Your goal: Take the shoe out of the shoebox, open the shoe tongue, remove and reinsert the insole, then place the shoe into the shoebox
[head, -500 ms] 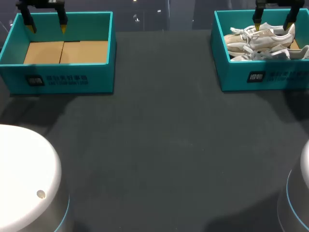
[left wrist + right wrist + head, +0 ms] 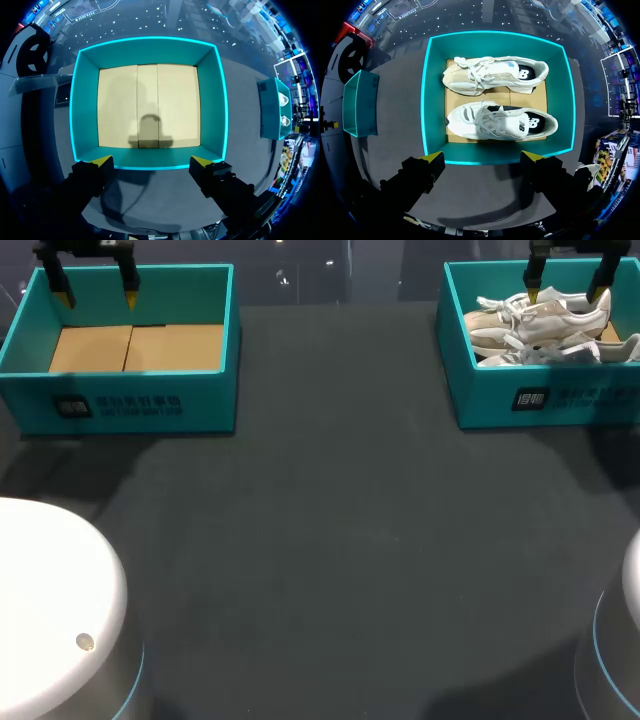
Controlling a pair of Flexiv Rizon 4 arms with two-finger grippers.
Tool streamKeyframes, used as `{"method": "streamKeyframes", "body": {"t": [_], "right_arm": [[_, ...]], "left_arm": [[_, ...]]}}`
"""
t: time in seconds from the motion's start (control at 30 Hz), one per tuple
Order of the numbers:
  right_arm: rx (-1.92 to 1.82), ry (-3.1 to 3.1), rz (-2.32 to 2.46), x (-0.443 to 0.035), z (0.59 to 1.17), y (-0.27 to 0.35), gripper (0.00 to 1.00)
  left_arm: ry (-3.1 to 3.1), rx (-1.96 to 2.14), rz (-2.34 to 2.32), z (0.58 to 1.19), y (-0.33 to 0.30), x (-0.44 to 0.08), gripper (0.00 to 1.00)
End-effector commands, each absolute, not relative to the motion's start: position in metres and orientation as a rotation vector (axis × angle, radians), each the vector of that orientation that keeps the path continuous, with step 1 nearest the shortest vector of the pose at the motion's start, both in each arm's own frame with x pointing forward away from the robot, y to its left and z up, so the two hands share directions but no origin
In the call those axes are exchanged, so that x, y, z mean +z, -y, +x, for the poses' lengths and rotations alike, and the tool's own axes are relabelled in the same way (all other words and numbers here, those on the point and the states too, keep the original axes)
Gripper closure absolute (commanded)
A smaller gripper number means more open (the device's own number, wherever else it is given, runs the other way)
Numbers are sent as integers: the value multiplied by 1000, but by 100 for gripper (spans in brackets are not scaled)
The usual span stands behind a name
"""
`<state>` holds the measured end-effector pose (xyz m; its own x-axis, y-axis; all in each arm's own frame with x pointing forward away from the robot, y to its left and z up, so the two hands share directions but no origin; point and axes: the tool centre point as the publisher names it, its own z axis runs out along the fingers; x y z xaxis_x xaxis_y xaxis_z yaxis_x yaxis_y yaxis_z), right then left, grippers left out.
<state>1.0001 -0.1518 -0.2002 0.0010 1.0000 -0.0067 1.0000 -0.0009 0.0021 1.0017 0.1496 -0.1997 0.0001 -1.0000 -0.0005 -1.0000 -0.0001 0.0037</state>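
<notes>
2 white-beige laced shoes [image 2: 502,122] | side by side | teal shoebox [image 2: 495,156]

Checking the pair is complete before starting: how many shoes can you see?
2. Both lie side by side in the shoebox by the right hand: a beige shoe and a whiter shoe. The other shoebox shows only its cardboard floor.

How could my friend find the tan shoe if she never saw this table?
On the dark table, go to the teal shoebox on the robot's right, the one holding two shoes. The tan shoe lies farther from the right gripper; unlike the white shoe beside it, it has a beige body under white laces.
</notes>
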Motion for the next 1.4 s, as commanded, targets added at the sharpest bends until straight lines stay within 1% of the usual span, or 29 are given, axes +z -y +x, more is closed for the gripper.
{"method": "streamKeyframes", "body": {"t": [0.03, 0.5, 1.03, 1.4], "right_arm": [[-2, -2189, 2216, -202, 1002, 159, 0], [-41, -2052, 2218, -218, 1017, 229, 0], [-139, -1967, 2251, -255, 1027, 287, 0], [-191, -1936, 2285, -283, 1028, 314, 0]], "left_arm": [[2220, -3, 2220, 1001, -150, -200, 0], [2220, -3, 2220, 1001, -150, -200, 0], [2220, -3, 2220, 1001, -150, -200, 0], [2220, -3, 2220, 1001, -150, -200, 0]]}}
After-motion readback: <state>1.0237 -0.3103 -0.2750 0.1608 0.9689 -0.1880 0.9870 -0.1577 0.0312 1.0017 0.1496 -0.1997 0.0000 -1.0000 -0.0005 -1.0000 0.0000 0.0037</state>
